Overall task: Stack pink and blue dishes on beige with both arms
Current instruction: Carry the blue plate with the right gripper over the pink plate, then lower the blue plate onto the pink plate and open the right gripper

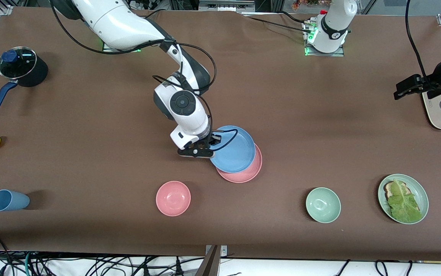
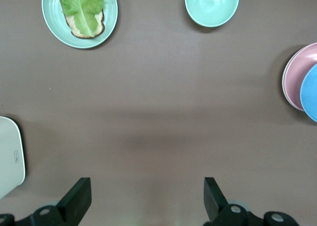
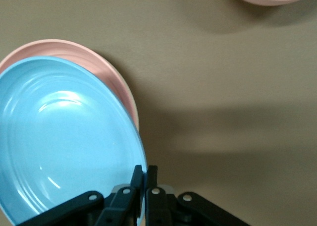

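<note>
While the right gripper [image 1: 201, 150] stays out of nothing and pinches the blue plate [image 1: 232, 148] by its rim, that plate hangs tilted and offset over the pink plate [image 1: 248, 171], which sits mid-table on the beige plate [image 2: 284, 82], only a pale edge of it showing. Centring looks like the job now: slide the blue one toward the front camera until the rims line up, level it, lower gently, then let go. Over at its own end of the table, the left gripper [image 2: 147, 202] waits, fingers spread wide and empty above bare tabletop.
</note>
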